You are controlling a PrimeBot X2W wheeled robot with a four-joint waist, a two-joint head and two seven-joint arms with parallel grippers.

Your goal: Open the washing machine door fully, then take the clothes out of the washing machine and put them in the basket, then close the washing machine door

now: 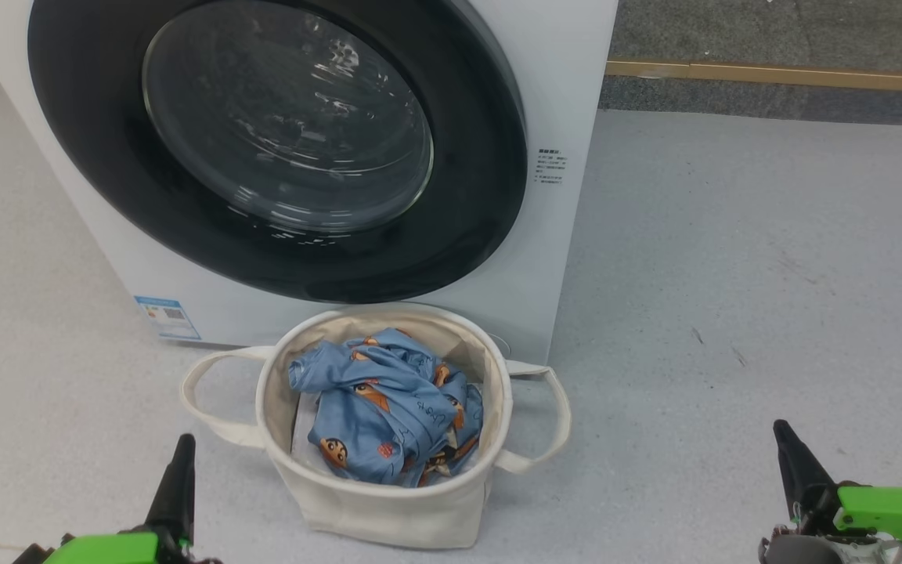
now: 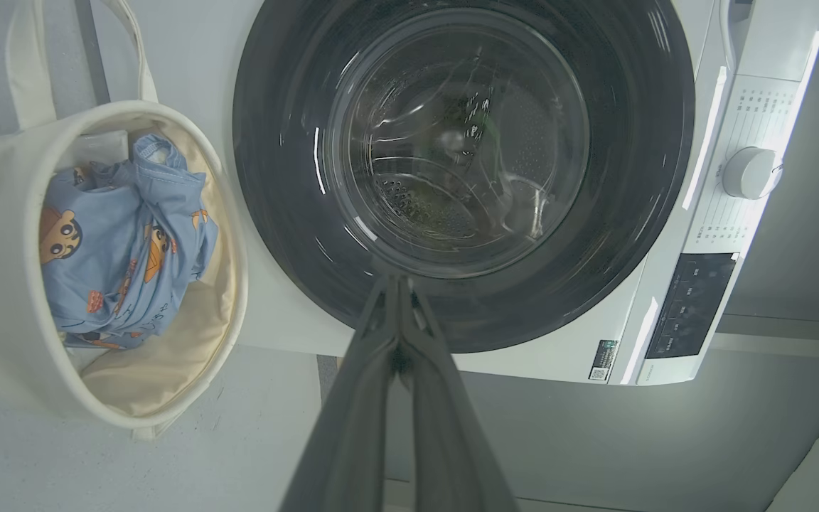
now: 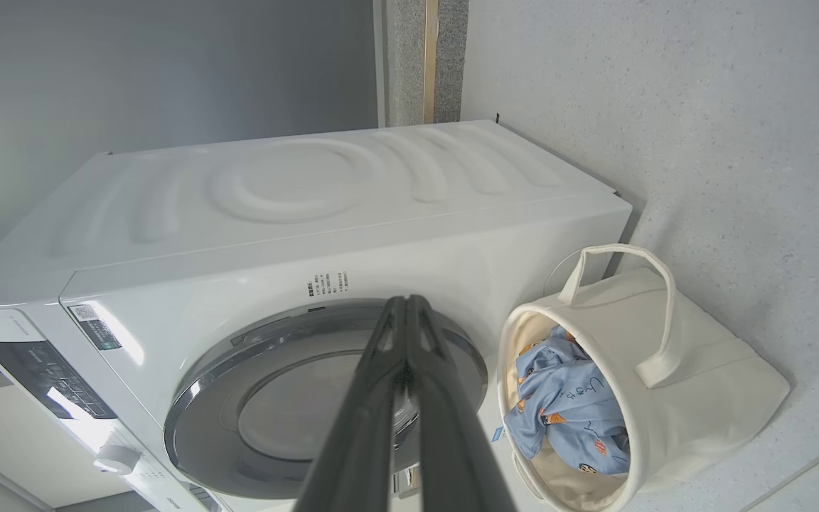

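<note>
From my head camera the washing machine [image 1: 568, 94] stands at the far left of the scene, and the washing machine door [image 1: 279, 141] lies flat against its front, the black ring all round the glass with no gap that I can see. Through the window in the left wrist view I see the perforated drum and reflections; I cannot make out any fabric in there. The basket [image 1: 388, 501] sits upright on the floor [image 1: 733, 274] just in front of the machine, below the door, its far rim close to the white front panel and its two loop handles sticking out to left and right. The clothes [image 1: 388, 407], light blue with brown and orange cartoon figures, lie bunched inside the basket, below its rim. My left tool [image 1: 182, 450] is near me at the lower left, to the left of the basket and apart from it, its two dark fingers pressed together on nothing. My right tool [image 1: 786, 446] is near me at the lower right, well apart from the basket, fingers likewise pressed together and empty. A small blue label [image 1: 167, 317] sits low on the machine's front at the left, and the knob [image 2: 751, 173] shows in the left wrist view on the control panel.
</note>
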